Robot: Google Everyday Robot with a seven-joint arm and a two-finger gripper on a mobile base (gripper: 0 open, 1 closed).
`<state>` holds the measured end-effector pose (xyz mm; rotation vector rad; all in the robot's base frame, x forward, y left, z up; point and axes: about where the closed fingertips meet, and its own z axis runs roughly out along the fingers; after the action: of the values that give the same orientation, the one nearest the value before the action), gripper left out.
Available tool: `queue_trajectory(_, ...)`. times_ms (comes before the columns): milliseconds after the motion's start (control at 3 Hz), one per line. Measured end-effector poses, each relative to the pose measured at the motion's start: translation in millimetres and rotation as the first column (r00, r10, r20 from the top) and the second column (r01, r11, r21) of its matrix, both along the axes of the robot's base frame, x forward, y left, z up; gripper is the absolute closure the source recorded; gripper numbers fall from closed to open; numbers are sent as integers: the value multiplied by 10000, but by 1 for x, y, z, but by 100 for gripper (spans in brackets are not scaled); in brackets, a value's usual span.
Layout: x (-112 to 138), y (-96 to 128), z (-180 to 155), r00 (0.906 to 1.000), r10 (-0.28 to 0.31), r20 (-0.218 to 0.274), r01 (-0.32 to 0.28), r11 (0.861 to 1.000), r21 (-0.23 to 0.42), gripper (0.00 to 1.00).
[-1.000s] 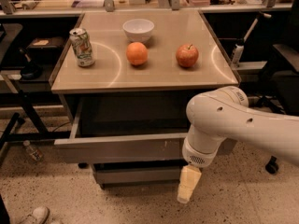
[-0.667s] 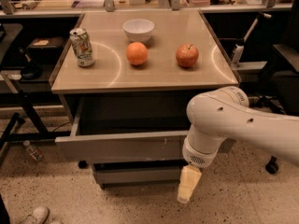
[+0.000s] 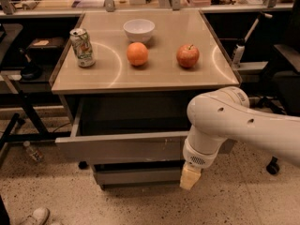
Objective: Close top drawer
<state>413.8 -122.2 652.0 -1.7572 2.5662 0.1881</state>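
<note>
The top drawer [image 3: 119,146] is a wide, shallow grey metal drawer pulled out from under the tabletop [image 3: 159,76]. Its flat front faces me, with small white chip marks right of centre. Its inside looks dark. My white arm [image 3: 234,121] comes in from the right and crosses the drawer front's right end. My gripper [image 3: 190,177] hangs below the arm, in front of the lower drawer and just under the top drawer's front. Only its pale tip shows.
On the tabletop stand a drink can [image 3: 82,47], a white bowl [image 3: 138,30], an orange [image 3: 137,54] and a red apple [image 3: 187,56]. A lower grey drawer front [image 3: 136,175] sits beneath. A bottle [image 3: 33,151] and a shoe [image 3: 35,215] lie on the floor at left. A chair [image 3: 283,69] stands at right.
</note>
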Motion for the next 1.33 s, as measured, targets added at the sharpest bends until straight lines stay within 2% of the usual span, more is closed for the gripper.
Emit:
queue_trajectory(667, 1, 0, 0, 10000, 9, 26, -9, 10000, -13, 88)
queue_trajectory(1000, 17, -2, 4, 9993, -190, 329, 196, 9996, -197, 100)
queue_trajectory(1333, 33, -2, 7, 9978, -323, 575, 344, 9988, -353, 100)
